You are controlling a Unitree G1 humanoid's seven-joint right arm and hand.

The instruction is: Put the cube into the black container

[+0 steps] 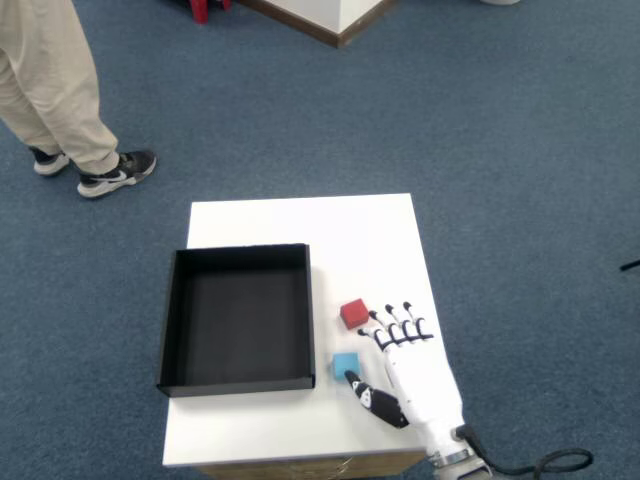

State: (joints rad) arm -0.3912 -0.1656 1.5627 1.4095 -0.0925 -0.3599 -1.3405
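From the head camera I see my right hand [410, 362] lying flat over the near right corner of the white table [300, 222], fingers spread and holding nothing. Its fingertips [391, 315] sit just beside the red cube [353, 314]; the black thumb [375, 398] points at the blue cube [345, 366], just short of it. Both cubes rest on the tabletop, right of the black container [240, 318], outside it.

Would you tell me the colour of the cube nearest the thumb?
Light blue cube, clearest in the head view.
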